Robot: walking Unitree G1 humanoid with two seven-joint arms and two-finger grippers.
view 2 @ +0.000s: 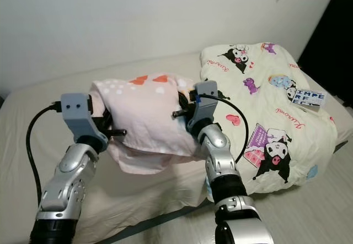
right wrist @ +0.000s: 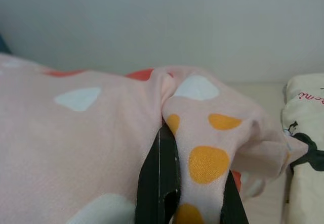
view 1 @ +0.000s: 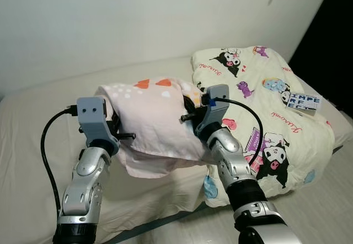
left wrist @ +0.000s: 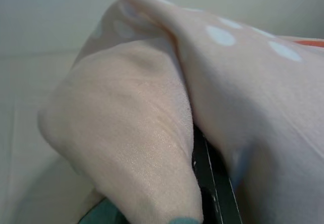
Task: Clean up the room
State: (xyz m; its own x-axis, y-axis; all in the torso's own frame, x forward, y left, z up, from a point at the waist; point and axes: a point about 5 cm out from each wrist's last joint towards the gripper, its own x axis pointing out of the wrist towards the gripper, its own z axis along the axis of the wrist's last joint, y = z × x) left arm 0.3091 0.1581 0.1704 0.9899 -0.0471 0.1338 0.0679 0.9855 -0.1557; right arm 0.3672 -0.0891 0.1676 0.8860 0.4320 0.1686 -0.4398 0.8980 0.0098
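Both arms up over the bed (view 1: 33,123), pink pillow (view 1: 157,123) held between them, lifted off the mattress. Left end effector (view 1: 113,131) clamped on the pillow's left end; in its wrist view one black finger (left wrist: 215,188) is pinched under a fold of pink cloth. Right end effector (right wrist: 185,193) clamped on the pillow's right corner: orange-dotted fabric bunched between its two black fingers (right wrist: 159,183). Pillow sags below the line between the two end effectors. Cartoon-print quilt (view 1: 276,112) lies crumpled on the bed just right of the right end effector, with a small printed box (view 1: 304,101) on top, well beyond it.
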